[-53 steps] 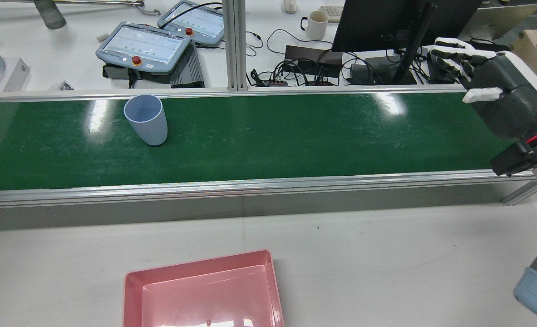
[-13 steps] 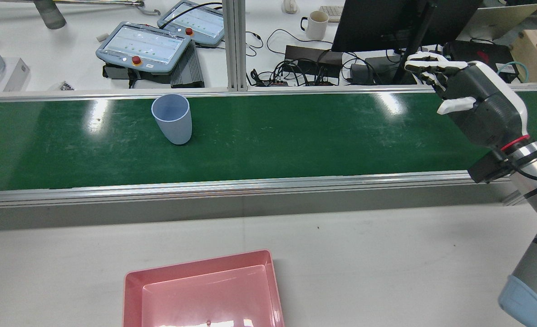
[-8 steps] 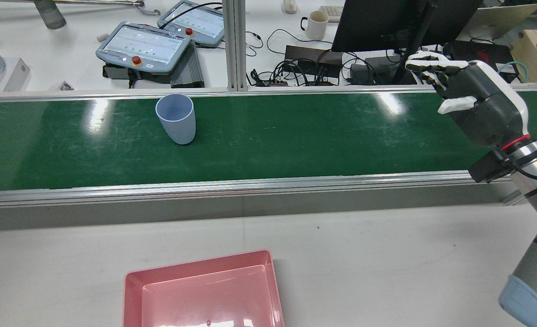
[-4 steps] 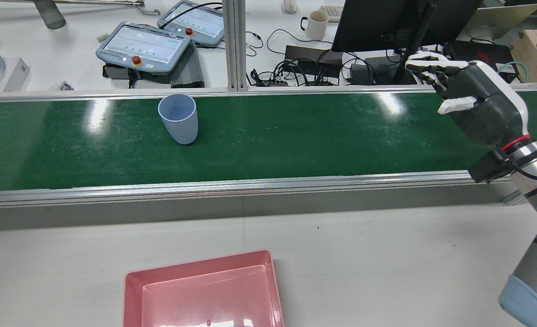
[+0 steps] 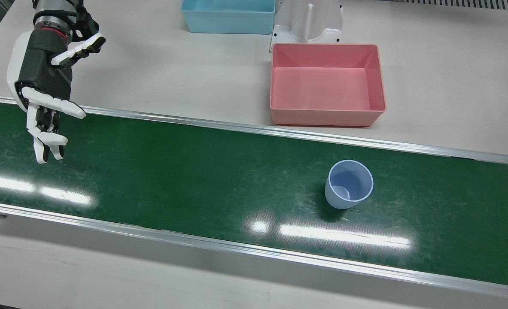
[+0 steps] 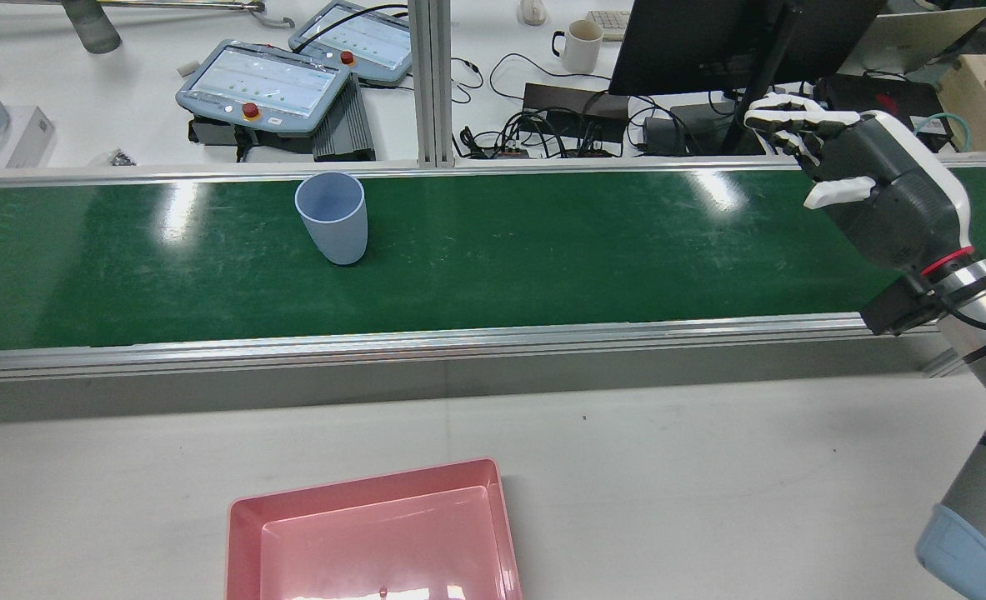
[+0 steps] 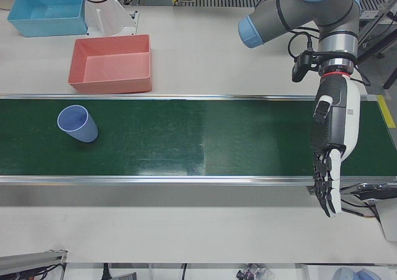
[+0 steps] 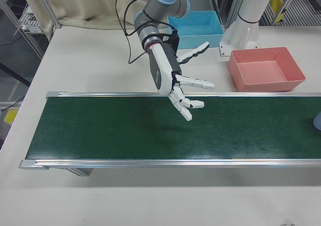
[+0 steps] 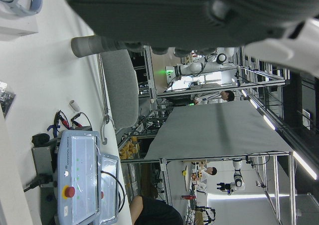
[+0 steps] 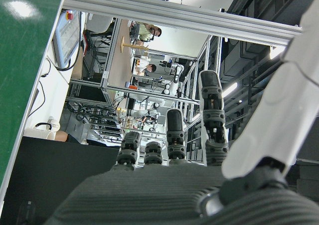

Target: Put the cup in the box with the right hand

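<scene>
Rear view shows my right hand (image 6: 868, 187) spread wide and empty above the belt's (image 6: 543, 250) far end, well apart from the upright cup (image 6: 332, 218), so I should wait low, then close around its side.

bright, sharp (glare on belt (image 5: 193, 171))

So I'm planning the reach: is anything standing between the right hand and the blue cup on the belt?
Nothing visible. The right hand hangs open over one end of the green belt, and only bare belt lies between it and the upright blue cup.
</scene>
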Tool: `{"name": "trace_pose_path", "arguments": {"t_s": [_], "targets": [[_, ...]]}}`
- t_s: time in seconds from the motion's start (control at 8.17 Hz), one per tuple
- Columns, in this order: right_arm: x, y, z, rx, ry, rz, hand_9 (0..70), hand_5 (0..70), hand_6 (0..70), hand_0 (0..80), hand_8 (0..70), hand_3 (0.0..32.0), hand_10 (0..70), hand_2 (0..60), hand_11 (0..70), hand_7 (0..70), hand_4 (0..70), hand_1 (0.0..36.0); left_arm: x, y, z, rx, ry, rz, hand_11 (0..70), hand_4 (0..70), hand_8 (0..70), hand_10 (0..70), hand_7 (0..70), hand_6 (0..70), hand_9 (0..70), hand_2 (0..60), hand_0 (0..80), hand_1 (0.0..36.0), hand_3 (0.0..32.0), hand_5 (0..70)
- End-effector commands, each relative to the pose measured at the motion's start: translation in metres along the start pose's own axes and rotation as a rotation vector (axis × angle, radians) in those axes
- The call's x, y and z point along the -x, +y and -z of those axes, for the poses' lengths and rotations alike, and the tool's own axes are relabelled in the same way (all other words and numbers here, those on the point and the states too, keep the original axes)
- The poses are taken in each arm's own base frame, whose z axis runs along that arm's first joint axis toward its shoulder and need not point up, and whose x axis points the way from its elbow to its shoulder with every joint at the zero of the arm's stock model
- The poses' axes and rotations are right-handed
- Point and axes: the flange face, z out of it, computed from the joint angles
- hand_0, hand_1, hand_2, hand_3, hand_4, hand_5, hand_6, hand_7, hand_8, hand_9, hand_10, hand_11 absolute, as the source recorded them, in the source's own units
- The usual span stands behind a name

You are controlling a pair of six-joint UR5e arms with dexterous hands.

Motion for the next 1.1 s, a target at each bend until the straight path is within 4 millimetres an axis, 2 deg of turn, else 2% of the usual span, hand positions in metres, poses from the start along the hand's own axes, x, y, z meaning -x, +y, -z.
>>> {"name": "trace_pose_path", "arguments": {"t_s": [0.0, 0.49, 0.61, 0.73, 0.86, 0.98], "targets": [[-0.001, 0.000, 0.000, 0.000, 0.001, 0.000, 10.6, 3.5, 8.2, 49.7, 3.3, 0.0, 9.0, 0.0, 13.9, 39.3, 36.1, 4.2, 0.000, 0.000, 0.000, 0.000, 0.000, 0.000, 0.0, 0.0, 0.0, 0.0, 0.0, 0.0, 0.0, 0.0, 0.0, 0.0, 0.0, 0.0], [0.014, 0.002, -0.002, 0.004, -0.029, 0.001, 10.7, 3.5, 8.2, 49.7, 3.4, 0.0, 8.8, 0.0, 13.7, 39.0, 36.4, 4.2, 0.000, 0.000, 0.000, 0.000, 0.000, 0.000, 0.0, 0.0, 0.0, 0.0, 0.0, 0.0, 0.0, 0.0, 0.0, 0.0, 0.0, 0.0], [0.050, -0.002, -0.005, -0.002, -0.100, 0.020, 10.3, 3.6, 8.0, 49.8, 3.2, 0.0, 8.8, 0.0, 13.6, 38.5, 36.3, 4.3, 0.000, 0.000, 0.000, 0.000, 0.000, 0.000, 0.0, 0.0, 0.0, 0.0, 0.0, 0.0, 0.0, 0.0, 0.0, 0.0, 0.0, 0.0], [0.093, 0.005, -0.004, 0.023, -0.157, 0.038, 10.2, 3.6, 7.9, 49.6, 3.2, 0.0, 8.7, 0.0, 13.6, 37.8, 35.9, 4.3, 0.000, 0.000, 0.000, 0.000, 0.000, 0.000, 0.0, 0.0, 0.0, 0.0, 0.0, 0.0, 0.0, 0.0, 0.0, 0.0, 0.0, 0.0], [0.123, 0.019, 0.000, 0.051, -0.206, 0.054, 9.5, 3.6, 7.7, 49.8, 2.9, 0.0, 8.5, 0.0, 13.3, 36.6, 34.7, 4.5, 0.000, 0.000, 0.000, 0.000, 0.000, 0.000, 0.0, 0.0, 0.0, 0.0, 0.0, 0.0, 0.0, 0.0, 0.0, 0.0, 0.0, 0.0], [0.127, 0.012, 0.008, 0.033, -0.209, 0.071, 10.2, 3.7, 8.2, 49.9, 3.1, 0.0, 8.8, 0.0, 13.6, 39.6, 36.5, 5.3, 0.000, -0.001, 0.000, -0.001, 0.000, 0.000, 0.0, 0.0, 0.0, 0.0, 0.0, 0.0, 0.0, 0.0, 0.0, 0.0, 0.0, 0.0]]}}
